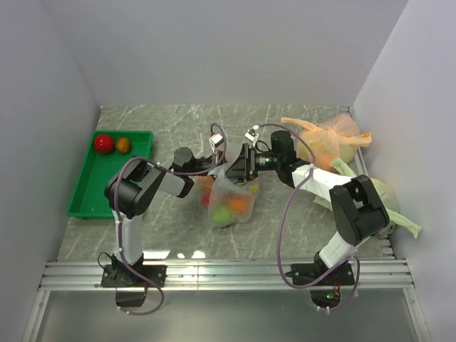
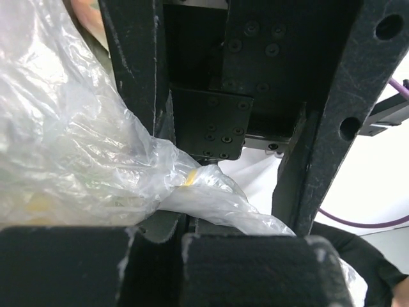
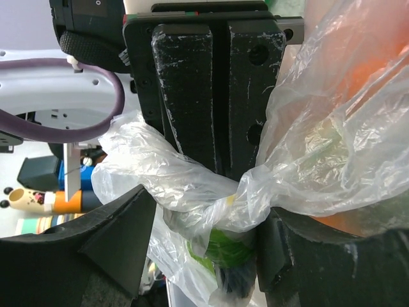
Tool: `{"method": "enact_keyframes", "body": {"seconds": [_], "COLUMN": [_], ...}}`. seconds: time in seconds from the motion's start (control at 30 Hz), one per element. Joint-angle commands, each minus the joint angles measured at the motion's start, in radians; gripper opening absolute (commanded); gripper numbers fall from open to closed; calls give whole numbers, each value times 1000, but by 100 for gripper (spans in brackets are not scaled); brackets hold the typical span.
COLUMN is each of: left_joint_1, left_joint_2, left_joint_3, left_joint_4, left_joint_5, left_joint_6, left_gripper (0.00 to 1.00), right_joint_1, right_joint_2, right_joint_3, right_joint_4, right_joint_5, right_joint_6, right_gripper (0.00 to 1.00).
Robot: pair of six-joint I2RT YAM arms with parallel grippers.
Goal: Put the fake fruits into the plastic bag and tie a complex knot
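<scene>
Mid-table: plastic bag (image 1: 232, 187), fake fruits (image 1: 223, 214) inside. It looks like thin, slick film with a light load. Left gripper (image 2: 185, 238) pinches the twisted neck; right gripper (image 3: 208, 249) stands spread astride it. Take your hold on the bunched neck, not single film. Green tray (image 1: 82, 194), far-left: two more.

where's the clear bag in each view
Top external: bag at centre, between the two arms, fruit inside.
Left wrist: bag fills the left, narrowing toward bottom centre.
Right wrist: bag spreads from centre to the right edge.
Shared landmark: the bag's bunched neck.
</scene>
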State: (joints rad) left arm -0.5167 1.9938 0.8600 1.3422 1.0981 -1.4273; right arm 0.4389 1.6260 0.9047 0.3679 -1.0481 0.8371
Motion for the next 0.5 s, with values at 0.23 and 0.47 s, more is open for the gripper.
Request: {"method": "enact_keyframes", "body": {"seconds": [0.23,0.47], "left_joint_1": [-26,-6], "left_joint_2": [86,91], "left_joint_3": [62,79], "left_joint_4": [318,376], "left_joint_5": [-46,-41], "left_joint_6": [-76,-133], "left_gripper": [1,4], "right_joint_1": [12,-49], "right_joint_2": [-15,-121], "right_joint_3": [175,249], "right_joint_4": [-429,-797], "right_joint_5": [-63,62], "right_joint_6": [-405,-700], "right_gripper": [65,68]}}
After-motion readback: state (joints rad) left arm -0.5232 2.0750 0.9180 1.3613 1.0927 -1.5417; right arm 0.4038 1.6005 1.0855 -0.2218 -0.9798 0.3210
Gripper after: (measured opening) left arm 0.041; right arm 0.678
